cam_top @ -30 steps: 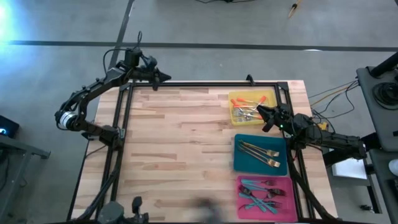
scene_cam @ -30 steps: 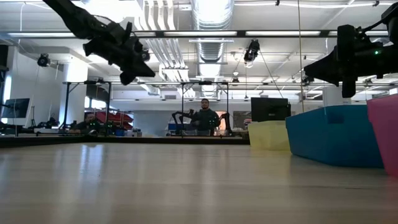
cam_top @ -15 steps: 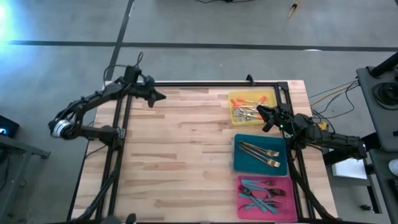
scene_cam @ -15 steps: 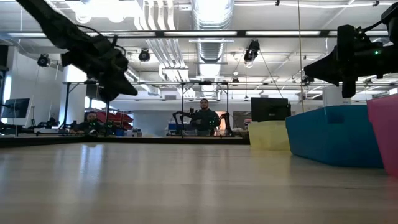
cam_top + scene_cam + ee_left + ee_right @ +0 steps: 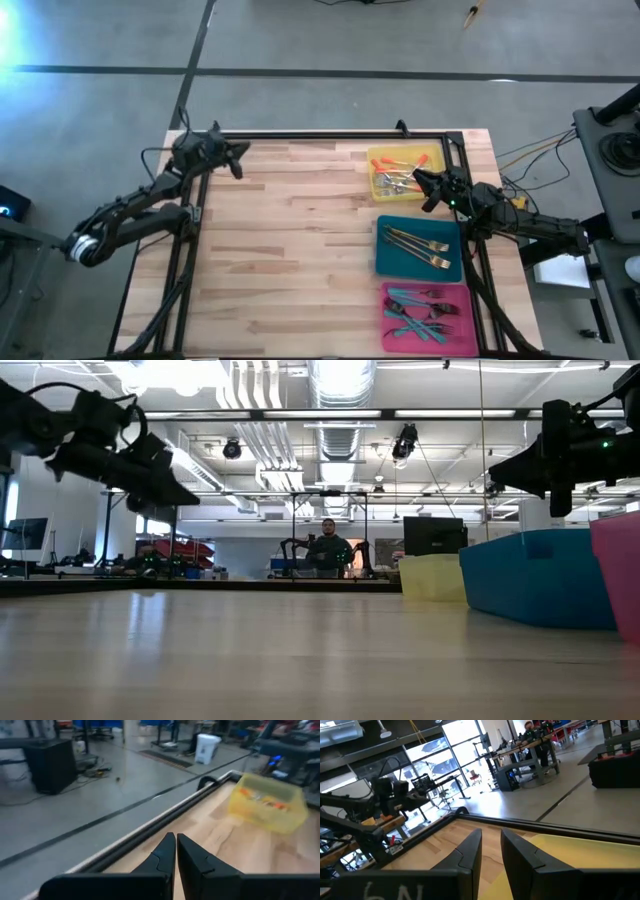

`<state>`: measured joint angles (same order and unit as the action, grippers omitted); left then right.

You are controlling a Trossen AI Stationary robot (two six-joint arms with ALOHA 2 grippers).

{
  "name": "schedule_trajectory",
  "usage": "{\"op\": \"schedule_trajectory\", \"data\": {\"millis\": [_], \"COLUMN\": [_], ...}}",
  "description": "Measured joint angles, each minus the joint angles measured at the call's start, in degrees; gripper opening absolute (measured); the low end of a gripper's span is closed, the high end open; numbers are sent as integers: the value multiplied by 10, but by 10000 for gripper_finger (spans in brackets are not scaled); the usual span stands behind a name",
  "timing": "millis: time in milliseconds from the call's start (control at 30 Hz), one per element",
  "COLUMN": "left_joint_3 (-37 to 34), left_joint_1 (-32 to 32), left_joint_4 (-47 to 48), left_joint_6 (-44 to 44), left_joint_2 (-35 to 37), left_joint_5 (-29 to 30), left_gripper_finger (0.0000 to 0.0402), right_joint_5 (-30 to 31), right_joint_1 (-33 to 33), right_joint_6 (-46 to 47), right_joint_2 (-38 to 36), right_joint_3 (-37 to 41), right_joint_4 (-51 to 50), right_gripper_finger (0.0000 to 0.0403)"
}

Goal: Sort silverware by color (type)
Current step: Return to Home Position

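Left arm's swung out to the table's (image 5: 290, 250) far left corner since a second ago, left gripper (image 5: 176, 837) pinched together, empty. Right gripper (image 5: 490, 834) hasn't budged over the yellow tray (image 5: 372, 182), fingers slightly apart, holding nothing. Silverware's all in trays: orange forks (image 5: 400, 160) in yellow, gold forks (image 5: 418, 242) in the teal tray (image 5: 385, 264), blue forks (image 5: 420, 310) in the pink tray (image 5: 388, 340).

The only marking sits on the dark housing of the right gripper (image 5: 491, 834), which hangs at the table's two o'clock. It is a pair of pale characters (image 5: 395, 892): one looks like an N, the other looks like a 6.
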<state>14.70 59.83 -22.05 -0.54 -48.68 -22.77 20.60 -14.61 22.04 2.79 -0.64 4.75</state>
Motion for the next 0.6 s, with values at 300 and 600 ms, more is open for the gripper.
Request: {"op": "schedule_trajectory", "data": {"millis": [300, 600], "left_joint_3": [-76, -104], "left_joint_1": [-1, -6], "left_joint_4": [-61, -66], "left_joint_6": [-62, -161], "left_joint_2": [69, 136], "left_joint_5": [107, 189], "left_gripper_finger": [0, 0], "right_joint_5": [0, 0], "right_joint_1": [0, 0], "right_joint_6": [0, 0], "right_joint_2": [0, 0], "right_joint_3": [0, 0], "right_joint_4": [0, 0], "right_gripper_finger": [63, 63]}}
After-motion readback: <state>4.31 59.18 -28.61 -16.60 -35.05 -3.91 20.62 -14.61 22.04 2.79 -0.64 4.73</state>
